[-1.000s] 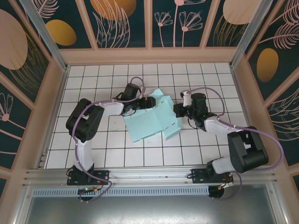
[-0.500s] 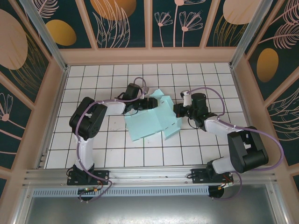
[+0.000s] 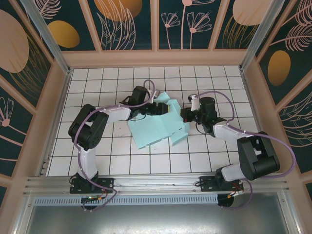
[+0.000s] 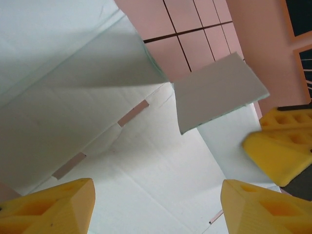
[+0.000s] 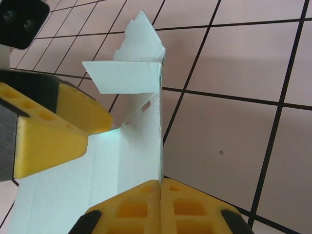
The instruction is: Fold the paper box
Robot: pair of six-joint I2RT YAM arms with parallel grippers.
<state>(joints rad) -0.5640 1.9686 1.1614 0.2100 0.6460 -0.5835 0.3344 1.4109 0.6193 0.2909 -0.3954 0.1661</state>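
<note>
A: While the right gripper pinches the upright wall of the paper box with its fingers pressed together, what must the left gripper do?

B: Its fingers are spread wide over the inner panel and pinch nothing. The box lies half open in the middle of the table, between the two grippers.

A: So which step is this?

B: I judge it is raising a side wall. The left gripper should press the panel down just beside the crease, so the card bends on the line and not elsewhere.

A: And the small flap?

B: It should go toward the slots, I think. Whether the left fingers touch the card, I cannot tell; the view is too close. Move slowly, because thin card buckles easily.
</note>
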